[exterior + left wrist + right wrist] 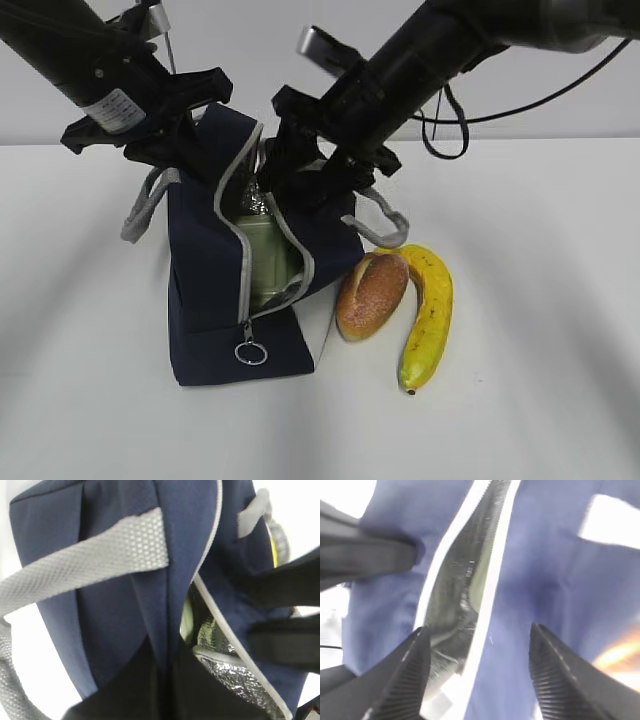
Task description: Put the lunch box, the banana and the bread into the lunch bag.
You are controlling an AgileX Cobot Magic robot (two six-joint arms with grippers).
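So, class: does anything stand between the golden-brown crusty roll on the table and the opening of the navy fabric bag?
Yes. The right gripper sits over the navy fabric lunch bag's unzipped mouth, and the sage-green-lidded box already fills the gap. The roll lies outside, against the bag's right side.

We see the lunch box (pixel 262 262) inside the lunch bag (pixel 205 300); right of it lies the bread (pixel 371 295) touching the banana (pixel 430 315).

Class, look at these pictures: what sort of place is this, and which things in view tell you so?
Probably a robot lab or test bench, not a kitchen: a bare white tabletop against a plain wall, two black robot arms over a lunch bag, and a banana and bread laid out beside it.
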